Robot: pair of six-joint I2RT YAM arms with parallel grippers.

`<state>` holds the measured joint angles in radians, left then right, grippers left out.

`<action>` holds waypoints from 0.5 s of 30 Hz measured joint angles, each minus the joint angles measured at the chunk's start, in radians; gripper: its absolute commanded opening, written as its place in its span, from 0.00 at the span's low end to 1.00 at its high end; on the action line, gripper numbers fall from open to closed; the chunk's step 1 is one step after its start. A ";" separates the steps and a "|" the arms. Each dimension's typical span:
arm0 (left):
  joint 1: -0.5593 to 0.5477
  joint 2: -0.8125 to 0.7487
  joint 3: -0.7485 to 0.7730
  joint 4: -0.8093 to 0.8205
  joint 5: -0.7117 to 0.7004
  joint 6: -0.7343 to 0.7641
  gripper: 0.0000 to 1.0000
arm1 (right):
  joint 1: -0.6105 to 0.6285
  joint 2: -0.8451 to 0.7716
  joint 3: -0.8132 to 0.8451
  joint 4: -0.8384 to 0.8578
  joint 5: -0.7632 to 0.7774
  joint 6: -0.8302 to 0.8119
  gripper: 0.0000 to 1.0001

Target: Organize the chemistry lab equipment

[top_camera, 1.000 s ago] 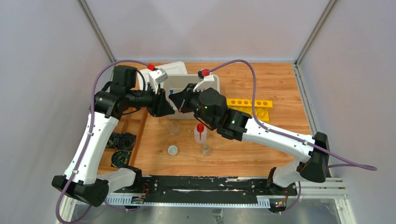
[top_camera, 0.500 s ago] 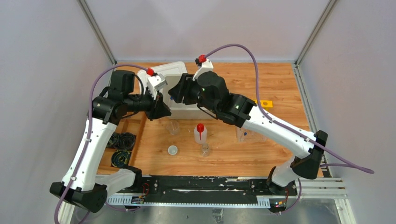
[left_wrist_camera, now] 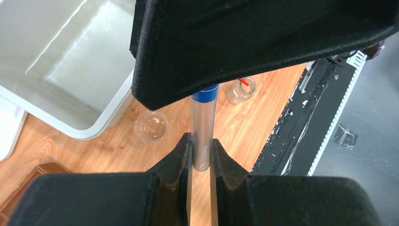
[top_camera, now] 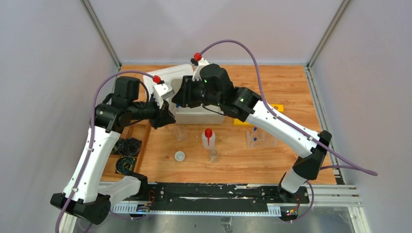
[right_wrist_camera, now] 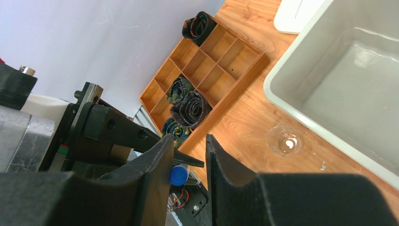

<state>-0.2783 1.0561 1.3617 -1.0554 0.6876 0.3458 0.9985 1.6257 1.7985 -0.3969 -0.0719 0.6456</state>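
Observation:
My left gripper (left_wrist_camera: 201, 139) is shut on a clear blue-capped test tube (left_wrist_camera: 203, 127), gripping its lower end; in the top view it (top_camera: 166, 116) hangs near the white bin's left front corner. My right gripper (right_wrist_camera: 189, 141) is open, jaws apart, and the tube's blue cap (right_wrist_camera: 179, 175) shows between its fingers, beside one of them. In the top view the right gripper (top_camera: 178, 100) is over the bin's left side. On the table stand a white squeeze bottle with a red nozzle (top_camera: 208, 138), a clear beaker (top_camera: 180, 132), a small flask (top_camera: 213, 156) and a tiny white cup (top_camera: 179, 156).
A white bin (top_camera: 200, 116) sits mid-back with its lid (top_camera: 171, 74) behind it. More blue-capped tubes (top_camera: 256, 138) lie at the right, by a partly hidden yellow rack (top_camera: 277, 107). A wooden organiser (top_camera: 127, 145) with dark rolled-up cloths (right_wrist_camera: 190, 106) is at the left.
My right arm has swung back and left while its gripper stayed over the bin near the left gripper, uncovering the tubes at the right. The left gripper has shifted slightly with its tube.

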 measured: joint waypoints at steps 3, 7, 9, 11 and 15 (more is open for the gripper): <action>0.000 -0.005 0.000 0.000 -0.001 0.006 0.00 | 0.000 0.001 0.007 -0.003 -0.018 -0.003 0.35; 0.000 -0.007 0.000 0.000 -0.014 0.014 0.00 | 0.000 0.001 0.008 -0.016 -0.041 -0.005 0.40; 0.000 -0.007 0.000 0.007 -0.021 0.018 0.00 | 0.000 0.003 0.007 -0.039 -0.063 -0.006 0.43; 0.000 -0.007 0.000 0.010 -0.027 0.018 0.00 | 0.000 0.005 0.007 -0.048 -0.079 -0.006 0.44; 0.000 -0.007 -0.001 0.014 -0.031 0.019 0.00 | 0.000 0.009 0.007 -0.060 -0.101 -0.001 0.40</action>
<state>-0.2787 1.0489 1.3609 -1.0412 0.6563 0.3649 0.9985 1.6348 1.8053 -0.4564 -0.1734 0.6445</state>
